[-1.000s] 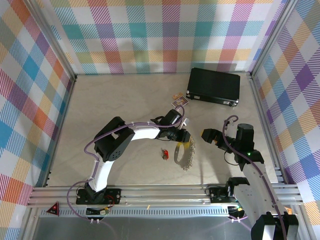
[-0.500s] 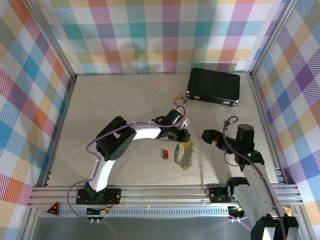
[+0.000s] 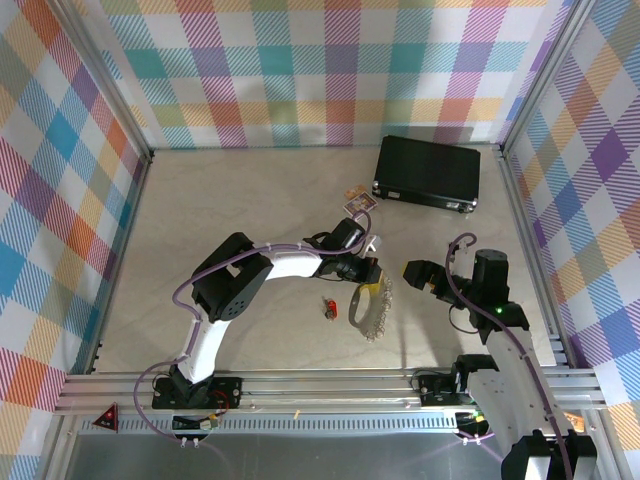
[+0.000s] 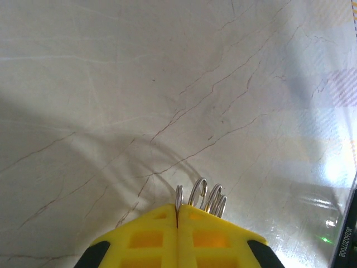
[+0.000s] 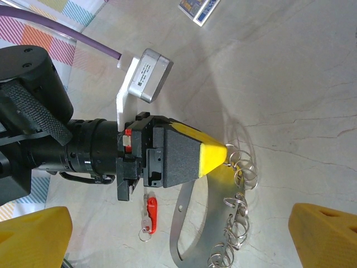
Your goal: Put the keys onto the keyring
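From the right wrist, left claw pinches keyring; key nearby.

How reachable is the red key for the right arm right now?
Probably not directly: the key lies past the keyring, and the left gripper, shut on its chain, sits between it and the open right gripper.
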You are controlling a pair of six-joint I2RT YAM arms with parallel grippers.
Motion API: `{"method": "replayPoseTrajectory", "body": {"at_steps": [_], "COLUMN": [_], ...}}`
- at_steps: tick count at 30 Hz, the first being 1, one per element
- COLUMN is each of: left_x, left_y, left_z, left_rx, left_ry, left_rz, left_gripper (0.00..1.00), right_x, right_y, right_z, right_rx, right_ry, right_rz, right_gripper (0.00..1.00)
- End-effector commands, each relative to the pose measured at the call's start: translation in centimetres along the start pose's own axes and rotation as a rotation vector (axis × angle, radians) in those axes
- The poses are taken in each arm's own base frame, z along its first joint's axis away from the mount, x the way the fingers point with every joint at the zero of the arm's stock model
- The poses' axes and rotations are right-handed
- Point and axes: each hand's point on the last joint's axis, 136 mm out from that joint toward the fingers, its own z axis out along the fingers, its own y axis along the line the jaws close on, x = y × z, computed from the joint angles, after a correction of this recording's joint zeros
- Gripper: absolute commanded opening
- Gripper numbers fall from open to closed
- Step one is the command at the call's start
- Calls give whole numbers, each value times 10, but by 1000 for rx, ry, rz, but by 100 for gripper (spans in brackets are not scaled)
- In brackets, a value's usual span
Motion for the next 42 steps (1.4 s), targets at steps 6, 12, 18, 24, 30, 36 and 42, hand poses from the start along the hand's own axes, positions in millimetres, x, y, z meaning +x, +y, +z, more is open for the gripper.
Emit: {"method": "replayPoseTrajectory", "body": {"at_steps": [6, 12, 18, 24, 30, 36, 42], "left_x": [-16, -17, -10, -2, 9, 18, 28], "left_y": [-41, -67, -95, -131, -153, -165, -171], "left_z": [-33, -83, -140, -203, -250, -282, -297], "left_rx": [72, 68, 85, 135, 145, 150, 173], "left_ry": [-65, -135, -234, -379, -487, -572, -601], "left_rz": [142, 297, 477, 653, 796, 849, 864], "left_gripper": [0, 0, 0, 0, 0, 0, 0], "right_x": [-8, -13, -20, -22, -18, -6, 21], "right_y": [14, 35, 86, 135, 173, 203, 228], "right_z": [-9, -21, -48, -77, -102, -114, -112], "right_rx": [-23, -80, -259, -447, -578, -705, -818], "right_ry": [-18, -36, -95, -145, -183, -171, -82], "right_rz": [-28, -72, -204, -346, -494, -603, -710], "right_gripper": [99, 99, 99, 99, 91, 79, 72]}}
